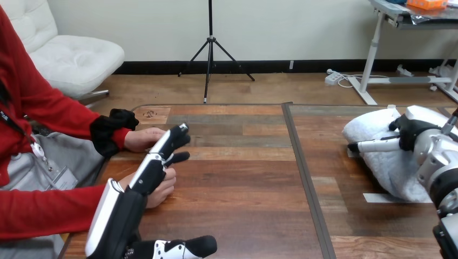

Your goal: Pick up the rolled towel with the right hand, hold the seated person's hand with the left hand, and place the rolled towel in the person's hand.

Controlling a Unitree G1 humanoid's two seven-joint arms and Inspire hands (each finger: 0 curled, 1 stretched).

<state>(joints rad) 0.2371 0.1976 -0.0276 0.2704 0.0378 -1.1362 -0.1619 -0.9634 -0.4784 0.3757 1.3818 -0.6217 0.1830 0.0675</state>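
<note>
Rolled towel (378, 164) lies by the table's (243, 183) right edge under the right hand (413, 132) (grip: cannot tell). The left hand (147, 177), fingers straight and empty, hovers over the person's nearer hand (164, 188).

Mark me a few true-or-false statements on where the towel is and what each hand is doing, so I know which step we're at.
1. The rolled towel lies on the table, at the view's right. True.
2. The towel is in the person's hand. False: it is across the table from both of the person's hands, which are at the view's left.
3. The right hand rests on the towel. True.
4. The left hand has its fingers curled round the person's wrist. False: the fingers are straight, reaching out over the person's nearer hand.
</note>
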